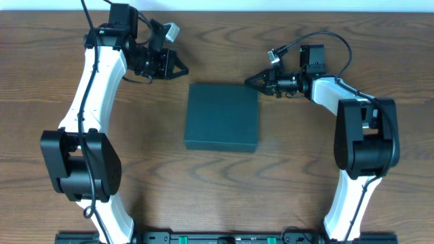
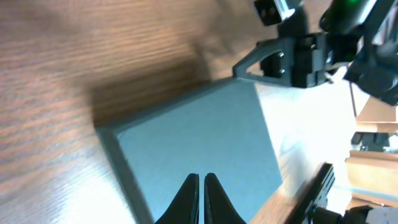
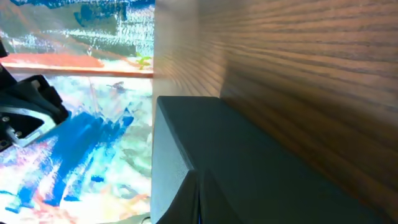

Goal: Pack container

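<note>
The container [image 1: 222,116] is a dark teal square box lying shut in the middle of the wooden table. It also shows in the left wrist view [image 2: 199,143] and in the right wrist view [image 3: 249,168]. My left gripper [image 1: 182,69] is shut and empty, hovering off the box's far left corner. In its own view the fingertips [image 2: 202,182] point at the lid. My right gripper [image 1: 248,79] is shut and empty, just off the box's far right corner; its fingertips [image 3: 198,186] sit close to the box's edge. No snack packets are in view.
The wooden table [image 1: 305,149] surrounds the box. The arm bases stand at the front left [image 1: 81,163] and front right [image 1: 363,146]. A black rail [image 1: 224,237] runs along the front edge.
</note>
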Controlling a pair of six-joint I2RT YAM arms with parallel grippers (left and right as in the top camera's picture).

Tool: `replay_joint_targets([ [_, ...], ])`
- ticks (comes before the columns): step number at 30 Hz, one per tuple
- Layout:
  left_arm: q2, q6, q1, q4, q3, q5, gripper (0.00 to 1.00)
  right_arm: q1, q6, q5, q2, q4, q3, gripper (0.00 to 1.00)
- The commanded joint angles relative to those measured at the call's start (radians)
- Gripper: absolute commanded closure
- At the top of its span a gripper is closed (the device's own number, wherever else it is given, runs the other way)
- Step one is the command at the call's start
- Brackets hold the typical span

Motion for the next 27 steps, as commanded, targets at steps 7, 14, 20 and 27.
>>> replay_joint_targets([
  [7,-0.042,0.072,0.002,-0.095,0.019,-0.038,0.94,-0.021,-0.096,0.054,-0.058,-0.080,-0.006,0.98],
  [14,-0.146,0.074,0.002,-0.137,0.019,-0.058,0.94,-0.021,-0.264,0.194,-0.247,-0.311,-0.006,0.98],
  [20,-0.302,0.093,0.002,-0.215,0.019,-0.060,0.94,-0.016,-0.400,0.352,-0.468,-0.570,-0.006,0.98],
  [27,-0.478,0.100,0.001,-0.318,0.019,-0.060,0.94,-0.011,-0.427,0.427,-0.709,-0.764,-0.006,0.99],
])
